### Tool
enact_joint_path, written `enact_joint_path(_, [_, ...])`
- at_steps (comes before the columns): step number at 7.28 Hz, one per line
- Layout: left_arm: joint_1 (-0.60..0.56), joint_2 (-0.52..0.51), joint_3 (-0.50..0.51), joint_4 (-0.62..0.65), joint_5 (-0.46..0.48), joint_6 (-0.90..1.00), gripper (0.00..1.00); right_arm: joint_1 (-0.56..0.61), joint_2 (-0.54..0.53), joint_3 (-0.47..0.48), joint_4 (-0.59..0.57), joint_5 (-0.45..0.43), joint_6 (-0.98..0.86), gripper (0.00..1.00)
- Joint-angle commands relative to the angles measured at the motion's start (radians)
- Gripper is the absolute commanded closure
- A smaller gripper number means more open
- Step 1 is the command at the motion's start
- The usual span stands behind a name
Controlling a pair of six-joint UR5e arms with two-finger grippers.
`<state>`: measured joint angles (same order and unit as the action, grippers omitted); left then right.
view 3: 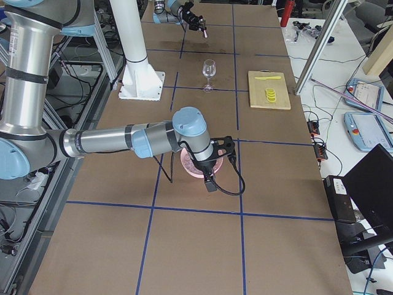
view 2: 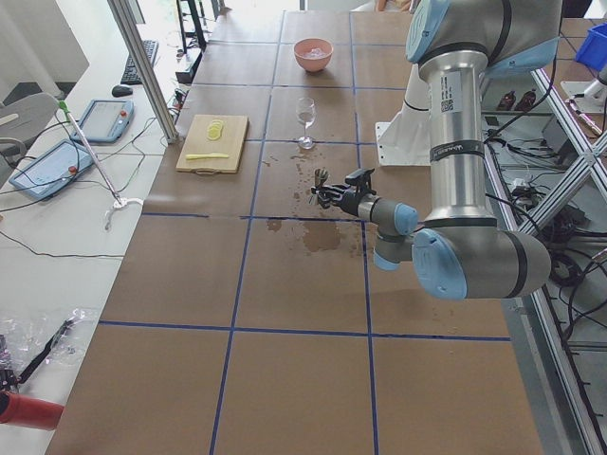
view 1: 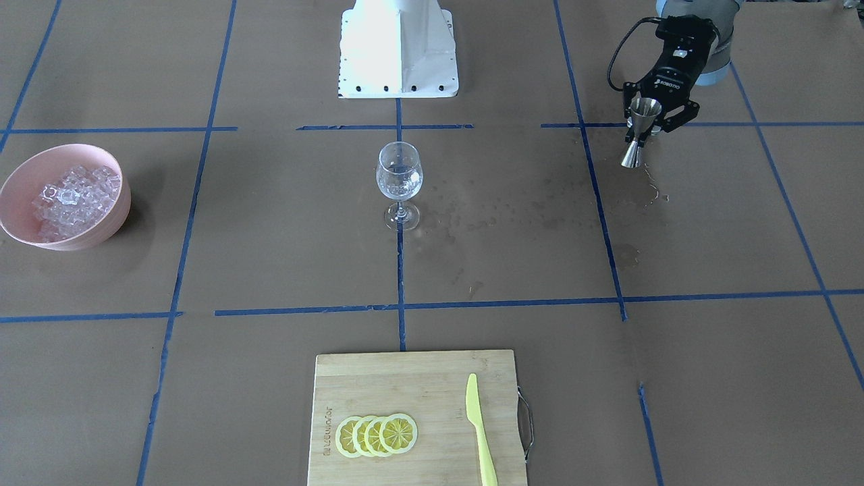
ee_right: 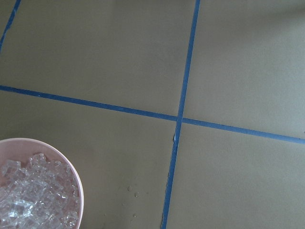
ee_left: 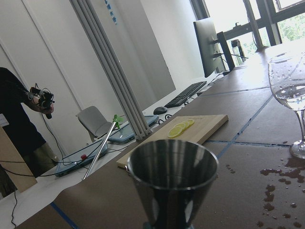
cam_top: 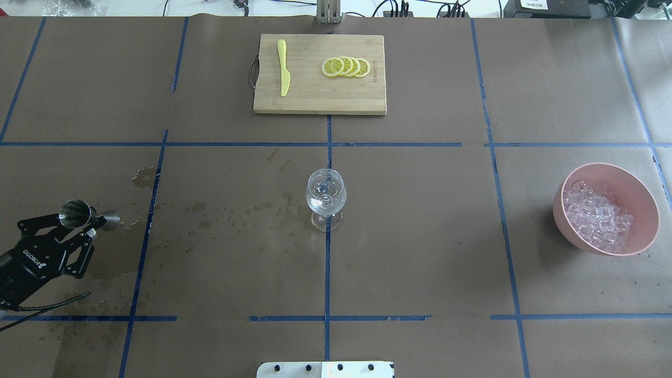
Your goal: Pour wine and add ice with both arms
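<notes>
Bright, even daylight throughout, soft and diffuse across the brown tabletop (view 1: 675, 378). Blown out to plain white on the pedestal (view 1: 398, 47) at the tabletop's robot-side edge. Soft shadow beside the pink bowl (view 1: 20, 196), cast toward the tabletop's middle; fainter under the wine glass (cam_top: 325, 197). Small glints on the ice (view 1: 74, 199). In the left wrist view, strongly backlit from windows (ee_left: 286, 9) at upper right, with glare washing out the far tabletop, tilted horizon, and the near jigger (ee_left: 174, 181) a little soft. Crisp elsewhere.

The grey tubular arms (view 2: 455, 123) carry pale-blue joint caps (view 2: 406, 220), dark bands and black cables (view 1: 615, 50).
</notes>
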<state>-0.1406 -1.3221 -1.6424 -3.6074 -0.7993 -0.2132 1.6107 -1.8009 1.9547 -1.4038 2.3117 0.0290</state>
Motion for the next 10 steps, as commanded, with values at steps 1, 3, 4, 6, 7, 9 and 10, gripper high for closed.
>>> enact_joint_path(1, [-0.001, 0.001, 0.080, 0.004, 0.000, -0.145, 1.00, 0.000, 0.000, 0.001, 0.000, 0.000, 0.000, 0.00])
enact_joint_path(3, [-0.004, -0.002, 0.108, 0.065, -0.001, -0.307, 1.00, 0.003, 0.000, 0.003, 0.000, 0.000, 0.000, 0.00])
enact_joint_path(4, [-0.002, -0.011, 0.114, 0.081, -0.011, -0.428, 1.00, 0.006, -0.001, 0.003, 0.000, 0.000, -0.001, 0.00])
enact_joint_path(6, [0.002, -0.037, 0.116, 0.142, -0.032, -0.609, 1.00, 0.012, -0.006, 0.004, 0.000, 0.001, -0.001, 0.00])
enact_joint_path(7, [0.004, -0.045, 0.133, 0.147, -0.024, -0.607, 1.00, 0.015, -0.009, 0.009, 0.000, 0.000, -0.001, 0.00])
enact_joint_path(9, [0.007, -0.054, 0.156, 0.147, 0.011, -0.589, 1.00, 0.021, -0.012, 0.012, 0.000, 0.002, -0.001, 0.00])
enact_joint_path(10, [0.007, -0.054, 0.157, 0.147, 0.014, -0.588, 1.00, 0.023, -0.012, 0.016, 0.000, 0.002, -0.001, 0.00])
